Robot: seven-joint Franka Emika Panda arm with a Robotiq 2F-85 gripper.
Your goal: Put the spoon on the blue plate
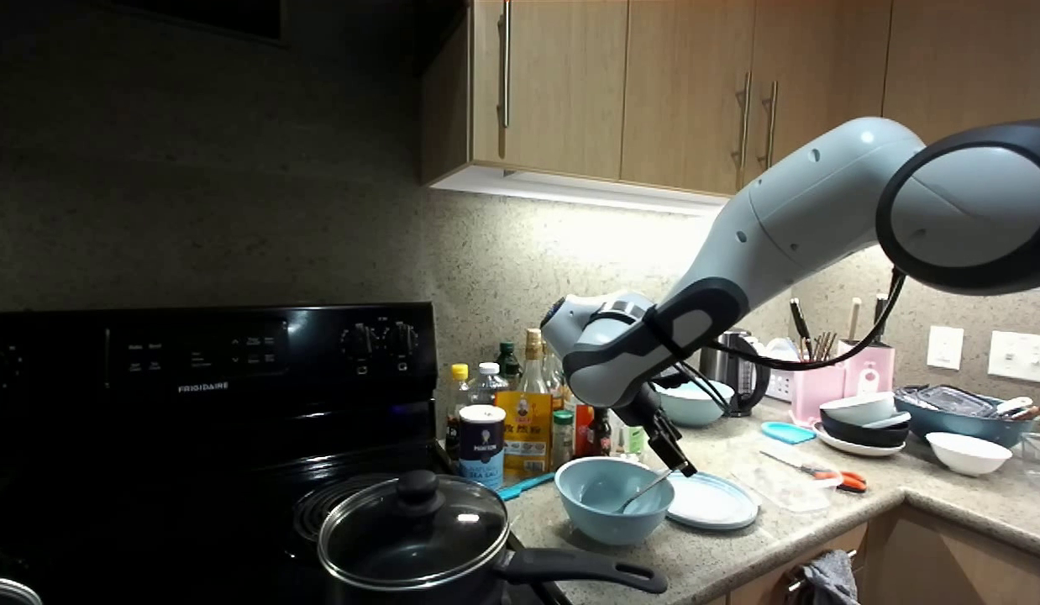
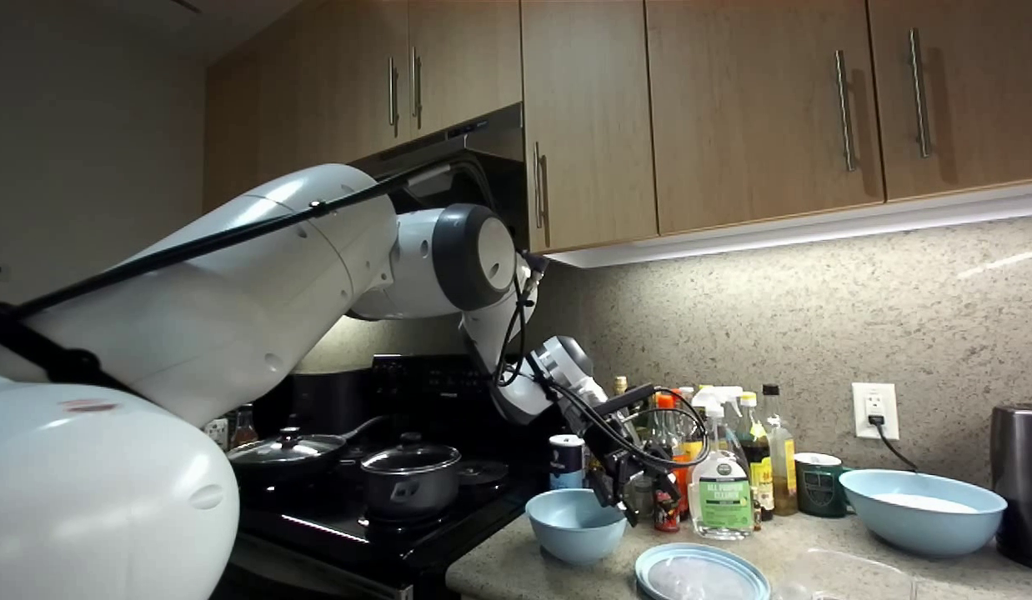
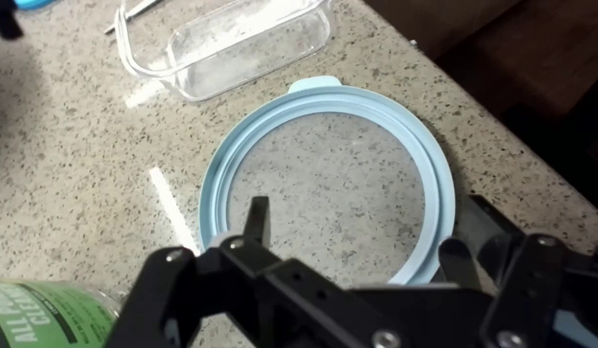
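The spoon (image 1: 646,491) leans inside a deep light-blue bowl (image 1: 608,525), its handle resting on the rim; the wrist view does not show it. Beside that bowl the flat, round blue plate (image 1: 722,504) lies on the counter. Seen from the wrist, the plate has a pale blue rim (image 3: 439,193) and a see-through, bare centre. My gripper (image 3: 369,210) is over the plate, its fingers wide apart with only air between them. In an exterior view the gripper (image 2: 649,497) hangs just above and beside the bowl, tilted downward.
A lidded pot (image 1: 415,538) stands on the stove, its handle (image 1: 587,567) reaching toward the bowl. Bottles and a cleaner spray (image 2: 723,496) crowd the wall side. Past the plate lies a clear plastic container (image 3: 250,53). The counter edge (image 3: 492,121) runs close by the plate.
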